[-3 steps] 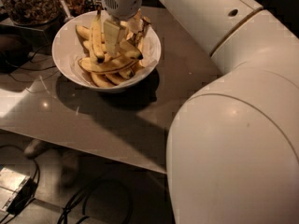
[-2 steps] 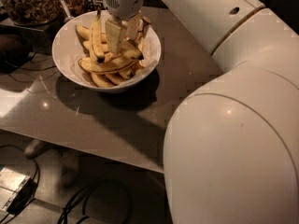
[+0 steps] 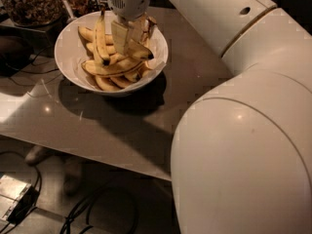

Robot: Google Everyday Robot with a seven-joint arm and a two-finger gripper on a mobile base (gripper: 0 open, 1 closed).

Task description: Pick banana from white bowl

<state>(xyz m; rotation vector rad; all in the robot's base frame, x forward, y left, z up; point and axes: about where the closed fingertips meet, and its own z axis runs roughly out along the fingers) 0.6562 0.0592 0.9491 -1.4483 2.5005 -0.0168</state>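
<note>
The white bowl (image 3: 68,43) stands on the grey table at the upper left and holds several yellow bananas. My gripper (image 3: 130,37) reaches straight down into the bowl's right half. Its fingers (image 3: 120,36) are closed around a thick curved banana (image 3: 137,49), whose small dark tip points right, a little above the pile. A slimmer, straighter banana (image 3: 101,37) with a long stem stands steeply just left of the gripper. The gripper hides the held banana's upper end.
A clear glass jar (image 3: 29,3) of brown bits stands behind the bowl at the far left. The grey table (image 3: 122,126) ends at a front edge below; cables (image 3: 97,208) lie on the floor. My own white arm (image 3: 243,130) fills the right side.
My gripper has closed around the thick banana in the bowl.
</note>
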